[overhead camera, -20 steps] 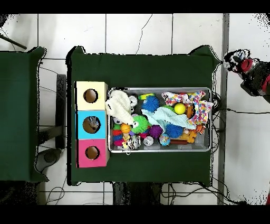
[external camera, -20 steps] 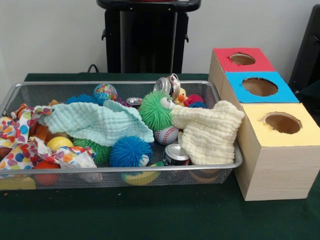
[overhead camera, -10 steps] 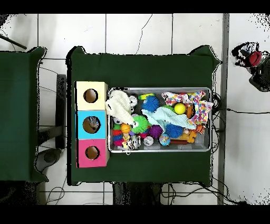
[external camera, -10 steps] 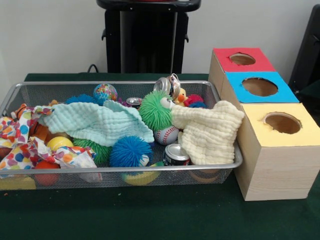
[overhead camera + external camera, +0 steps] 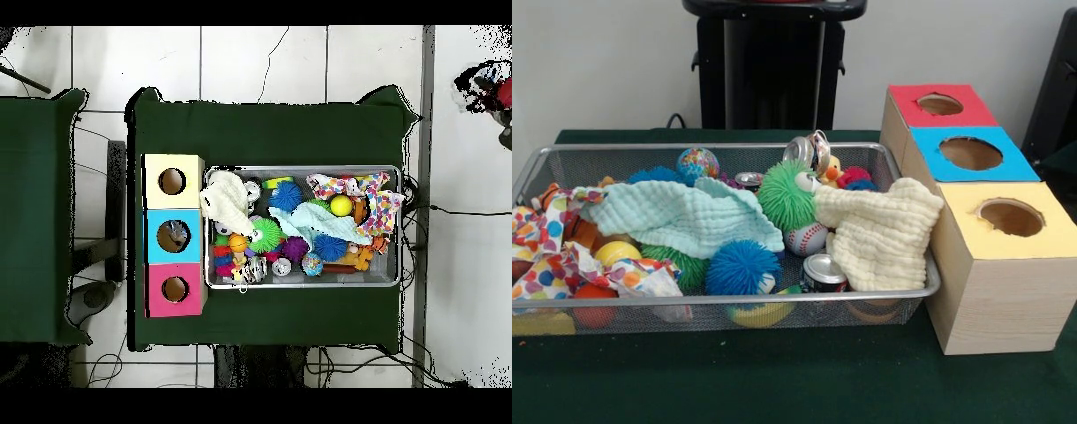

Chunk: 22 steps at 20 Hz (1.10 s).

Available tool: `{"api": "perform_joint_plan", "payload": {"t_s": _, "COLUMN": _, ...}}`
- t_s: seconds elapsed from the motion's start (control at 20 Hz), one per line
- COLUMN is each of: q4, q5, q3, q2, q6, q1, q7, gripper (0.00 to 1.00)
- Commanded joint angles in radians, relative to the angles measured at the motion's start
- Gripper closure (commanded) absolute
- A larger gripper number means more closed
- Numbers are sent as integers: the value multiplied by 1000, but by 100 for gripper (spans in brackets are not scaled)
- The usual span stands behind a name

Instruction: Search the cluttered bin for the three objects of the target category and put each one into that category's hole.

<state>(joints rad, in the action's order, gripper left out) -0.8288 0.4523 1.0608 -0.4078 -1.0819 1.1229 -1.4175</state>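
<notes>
A green table [image 5: 777, 389] carries a mesh bin [image 5: 724, 300] heaped with toys, cans and cloths; three holed boxes [image 5: 971, 168] stand alongside. No gripper shows, so nothing places against it.

bin [image 5: 733, 152] on table [image 5: 777, 380] | three-hole box [image 5: 989, 265] touching its right end (front view) | cloths [image 5: 689, 216] over toys

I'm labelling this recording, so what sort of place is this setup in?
Probably a robotics lab or test room: a wire mesh bin of toys and cloths beside a wooden sorting box on a green-covered table, cables trailing over a white tiled floor.
</notes>
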Motion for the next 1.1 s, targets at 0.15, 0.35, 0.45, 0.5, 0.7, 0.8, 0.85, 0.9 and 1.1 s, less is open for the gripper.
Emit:
{"api": "perform_joint_plan", "payload": {"t_s": 0.15, "q4": 145, "q5": -1, "q3": -17, "q2": -60, "q6": -240, "q1": -56, "q7": 345, "gripper": 100}}
{"api": "perform_joint_plan", "payload": {"t_s": 0.35, "q4": 147, "q5": -11, "q3": -24, "q2": -78, "q6": -260, "q1": -60, "q7": 314, "gripper": 100}}
{"api": "perform_joint_plan", "payload": {"t_s": 0.45, "q4": 144, "q5": -13, "q3": -26, "q2": -94, "q6": -271, "q1": -60, "q7": 312, "gripper": 100}}
{"api": "perform_joint_plan", "payload": {"t_s": 0.5, "q4": 130, "q5": -15, "q3": -28, "q2": -103, "q6": -269, "q1": -55, "q7": 319, "gripper": 100}}
{"api": "perform_joint_plan", "payload": {"t_s": 0.7, "q4": 141, "q5": -21, "q3": -32, "q2": -134, "q6": -320, "q1": -53, "q7": 326, "gripper": 100}}
{"api": "perform_joint_plan", "payload": {"t_s": 0.8, "q4": 173, "q5": -20, "q3": -31, "q2": -140, "q6": -362, "q1": -64, "q7": 318, "gripper": 100}}
{"api": "perform_joint_plan", "payload": {"t_s": 0.85, "q4": 181, "q5": -19, "q3": -30, "q2": -142, "q6": -375, "q1": -66, "q7": 324, "gripper": 100}}
{"api": "perform_joint_plan", "payload": {"t_s": 0.9, "q4": 187, "q5": -17, "q3": -29, "q2": -147, "q6": -387, "q1": -67, "q7": 330, "gripper": 100}}
{"api": "perform_joint_plan", "payload": {"t_s": 1.1, "q4": 227, "q5": -4, "q3": -8, "q2": -84, "q6": -356, "q1": -84, "q7": 381, "gripper": 100}}
